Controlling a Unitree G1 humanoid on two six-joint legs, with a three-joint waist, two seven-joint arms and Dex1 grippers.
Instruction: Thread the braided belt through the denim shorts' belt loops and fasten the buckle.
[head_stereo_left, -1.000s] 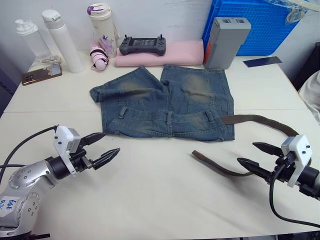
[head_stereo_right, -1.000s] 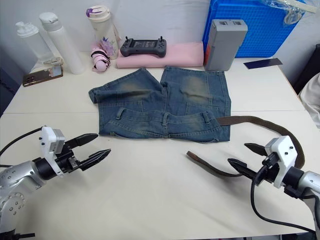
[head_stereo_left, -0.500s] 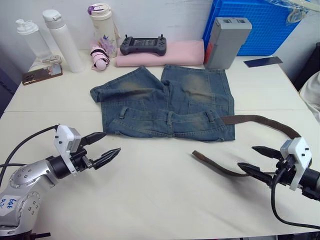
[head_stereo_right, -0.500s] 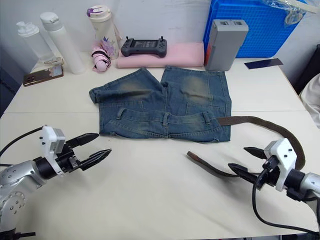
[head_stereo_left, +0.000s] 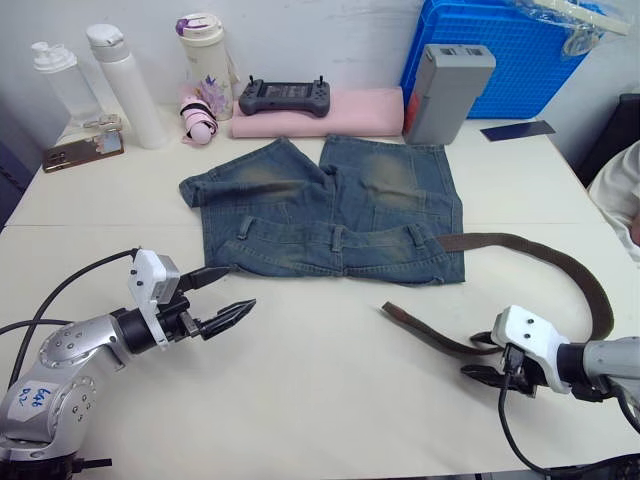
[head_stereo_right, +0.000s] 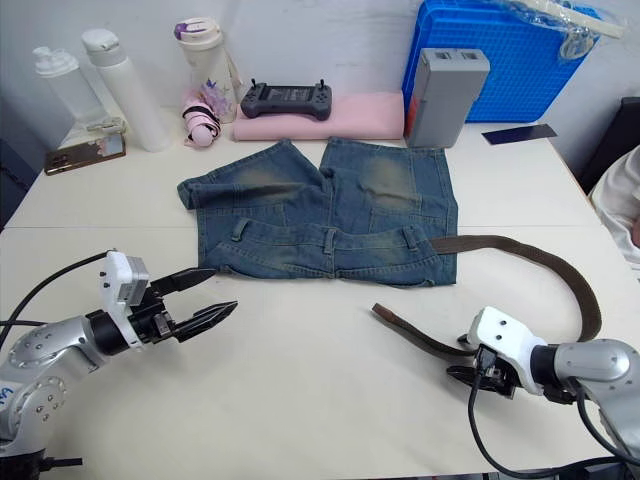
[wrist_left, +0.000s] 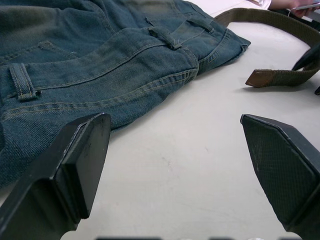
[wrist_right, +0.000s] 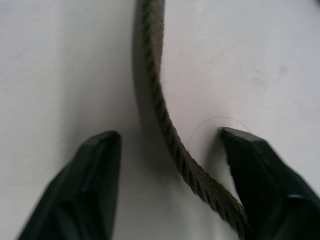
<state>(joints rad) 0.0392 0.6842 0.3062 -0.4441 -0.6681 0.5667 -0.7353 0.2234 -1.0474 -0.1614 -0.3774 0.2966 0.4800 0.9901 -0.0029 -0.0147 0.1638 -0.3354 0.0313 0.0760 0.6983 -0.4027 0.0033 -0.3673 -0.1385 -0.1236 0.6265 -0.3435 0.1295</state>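
Belt lying half-threaded beside the shorts, both pincers spread apart

The table (head_stereo_left: 330, 400) is carrying the denim shorts (head_stereo_left: 330, 215), lying flat at its middle. The braided belt (head_stereo_left: 560, 265) is emerging from the waistband's right end, looping round and ending in a free tip near the right gripper (head_stereo_left: 478, 361), whose fingers are straddling the strap, spread apart. The left gripper (head_stereo_left: 222, 298) is hovering agape just before the waistband's left corner.

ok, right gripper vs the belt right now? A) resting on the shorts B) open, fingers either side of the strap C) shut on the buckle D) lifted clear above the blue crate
B: in the right wrist view the right gripper is open, and the braided belt runs between its two fingers on the table.
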